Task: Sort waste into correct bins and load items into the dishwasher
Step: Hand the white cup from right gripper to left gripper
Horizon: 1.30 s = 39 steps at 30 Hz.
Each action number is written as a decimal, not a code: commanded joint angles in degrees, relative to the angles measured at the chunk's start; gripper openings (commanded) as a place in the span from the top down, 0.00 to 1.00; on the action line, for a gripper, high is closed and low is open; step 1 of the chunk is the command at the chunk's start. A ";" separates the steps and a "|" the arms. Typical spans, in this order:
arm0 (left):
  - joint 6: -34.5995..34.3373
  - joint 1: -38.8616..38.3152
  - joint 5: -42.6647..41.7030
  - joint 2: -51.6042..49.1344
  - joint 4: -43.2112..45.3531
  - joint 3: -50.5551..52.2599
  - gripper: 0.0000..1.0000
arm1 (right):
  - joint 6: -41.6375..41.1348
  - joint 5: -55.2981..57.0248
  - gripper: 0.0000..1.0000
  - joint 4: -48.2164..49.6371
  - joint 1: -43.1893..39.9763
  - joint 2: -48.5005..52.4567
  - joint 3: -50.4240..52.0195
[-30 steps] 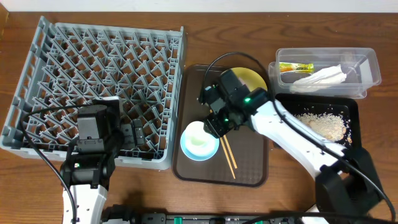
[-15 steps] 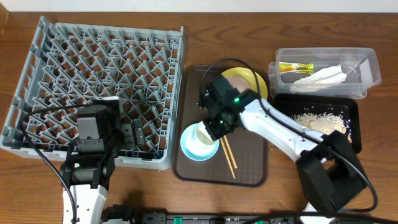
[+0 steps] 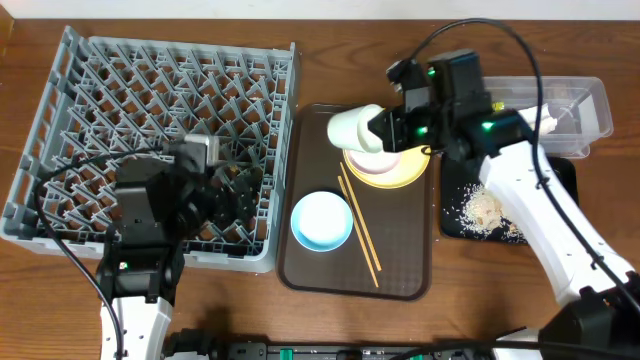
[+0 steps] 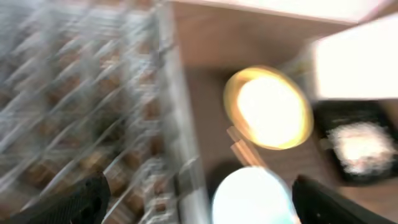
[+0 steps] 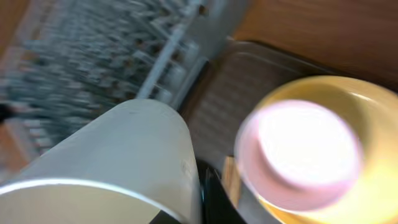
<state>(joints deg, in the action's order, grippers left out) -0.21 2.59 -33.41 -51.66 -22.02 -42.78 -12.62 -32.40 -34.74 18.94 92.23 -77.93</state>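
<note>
Near edge, left: my left gripper [image 3: 235, 195] hangs over the dish rack [image 3: 60, 120], jaws wide, empty.
Middle: blue bowl [image 3: 321, 221] and chopsticks [image 3: 358, 227] lie on the brown tray [image 3: 400, 270].
Farther, right: my right gripper [image 3: 385, 128] is clamped on the white cup [image 3: 346, 127], above the yellow plate [image 3: 400, 172].
Step, I judge: loading the cup.
Next: carry it left, seat it among the pegs.
</note>
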 commanded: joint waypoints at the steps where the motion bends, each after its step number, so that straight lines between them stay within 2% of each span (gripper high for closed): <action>1: -0.57 0.24 -20.09 0.04 6.58 -1.27 0.04 | 0.07 -22.43 0.99 2.01 -0.61 0.50 -0.13; 6: -1.38 0.24 -34.67 0.04 18.84 -1.27 0.04 | -0.02 -36.00 0.99 5.38 -0.26 0.50 -0.13; 9: -1.38 0.24 -37.99 0.04 21.88 -1.27 0.04 | -0.02 -45.46 0.99 8.37 0.26 0.50 -0.13; 13: -1.38 0.22 -40.17 0.04 22.67 -1.27 0.04 | -0.22 -50.86 0.99 10.03 1.38 0.50 -0.13; 20: -1.40 0.22 -49.64 0.07 27.28 -1.27 0.04 | -0.20 -51.23 0.99 11.23 5.49 0.52 -0.13; 39: -3.56 0.17 -53.20 0.11 27.52 -1.27 0.05 | -0.68 -48.37 0.99 13.40 12.24 0.52 -0.13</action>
<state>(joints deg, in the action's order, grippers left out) -3.20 2.59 -85.21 -51.66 5.10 -42.98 -13.02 -80.07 -21.56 30.30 92.68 -77.80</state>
